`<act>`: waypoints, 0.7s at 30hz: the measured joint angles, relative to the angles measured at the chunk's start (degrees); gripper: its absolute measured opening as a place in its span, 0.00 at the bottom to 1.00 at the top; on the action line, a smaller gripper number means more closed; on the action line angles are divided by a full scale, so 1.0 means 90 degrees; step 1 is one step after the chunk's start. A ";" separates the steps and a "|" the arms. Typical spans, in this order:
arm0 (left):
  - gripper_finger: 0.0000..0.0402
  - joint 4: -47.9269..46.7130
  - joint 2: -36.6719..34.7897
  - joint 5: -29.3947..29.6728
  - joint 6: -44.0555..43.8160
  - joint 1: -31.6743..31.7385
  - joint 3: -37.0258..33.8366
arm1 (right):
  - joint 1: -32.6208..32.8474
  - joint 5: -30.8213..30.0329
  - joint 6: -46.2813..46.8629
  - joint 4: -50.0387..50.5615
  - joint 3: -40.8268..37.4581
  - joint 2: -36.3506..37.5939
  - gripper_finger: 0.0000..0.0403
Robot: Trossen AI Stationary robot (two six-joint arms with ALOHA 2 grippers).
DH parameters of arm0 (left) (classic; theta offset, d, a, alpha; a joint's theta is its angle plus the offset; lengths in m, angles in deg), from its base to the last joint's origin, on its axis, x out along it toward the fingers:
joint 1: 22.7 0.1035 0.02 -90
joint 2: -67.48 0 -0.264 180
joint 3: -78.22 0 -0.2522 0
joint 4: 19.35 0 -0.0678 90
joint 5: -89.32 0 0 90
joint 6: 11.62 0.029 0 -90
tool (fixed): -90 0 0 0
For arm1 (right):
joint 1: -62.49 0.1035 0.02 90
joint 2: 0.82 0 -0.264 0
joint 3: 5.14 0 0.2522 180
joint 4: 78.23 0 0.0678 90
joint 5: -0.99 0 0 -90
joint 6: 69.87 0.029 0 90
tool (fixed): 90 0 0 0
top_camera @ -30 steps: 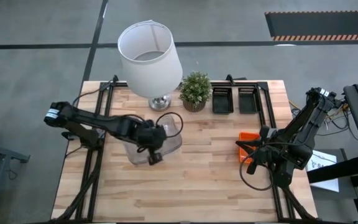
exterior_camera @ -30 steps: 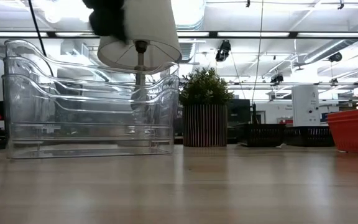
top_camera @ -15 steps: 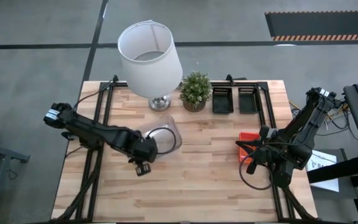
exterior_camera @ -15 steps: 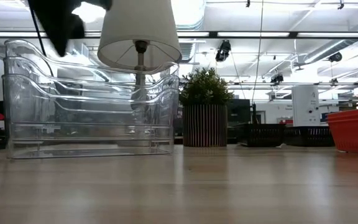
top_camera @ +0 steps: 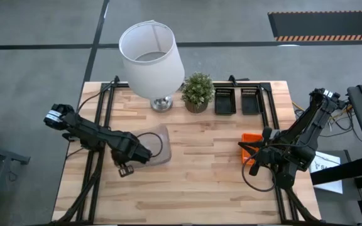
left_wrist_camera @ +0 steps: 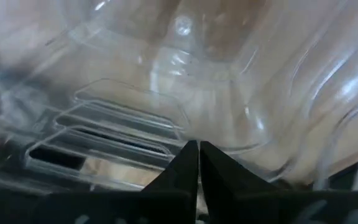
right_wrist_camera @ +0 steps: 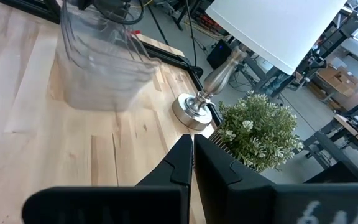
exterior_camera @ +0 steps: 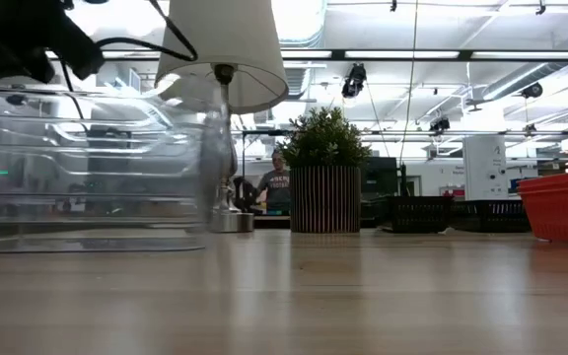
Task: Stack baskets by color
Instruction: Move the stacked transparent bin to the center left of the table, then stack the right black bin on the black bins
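The nested clear baskets (top_camera: pixel 156 145) (exterior_camera: pixel 97 168) sit at the table's left middle, in front of the lamp. My left gripper (top_camera: pixel 126 168) (left_wrist_camera: pixel 197 147) is shut at their near-left side, pointing steeply down. Two black baskets (top_camera: pixel 224 100) (top_camera: pixel 251 100) lie side by side at the far edge, right of the plant. A red-orange basket (top_camera: pixel 251 137) (exterior_camera: pixel 565 205) rests on the table at the right, partly hidden under my right arm. My right gripper (top_camera: pixel 254 167) (right_wrist_camera: pixel 190 144) is shut and hangs in the air near it, touching nothing. My left gripper presses against the clear baskets' wall (left_wrist_camera: pixel 194 134) with its two shut fingers, beside the handle slot (left_wrist_camera: pixel 104 134). The fingers come from above, slanting toward the table's left. In the low view the baskets' bottom (exterior_camera: pixel 87 245) looks to be down on the table.
A lamp with a white shade (top_camera: pixel 151 53) and a small potted plant (top_camera: pixel 198 91) stand at the far middle. A person (exterior_camera: pixel 276 182) shows in the room beyond the table. Bare wood (top_camera: pixel 193 182) spreads across the near middle.
My left gripper has moved toward the table's left and near edges and tipped to point more steeply down, staying shut. The clear baskets have gone with it, sliding left and nearer and turning about. They now fill the low view's left side.
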 joint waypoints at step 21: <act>0.00 0.5014 -0.1317 0.2687 0.4614 -0.0085 0.0275 | -0.2621 0.3005 0.0163 -0.0501 0.0000 -0.0364 0.02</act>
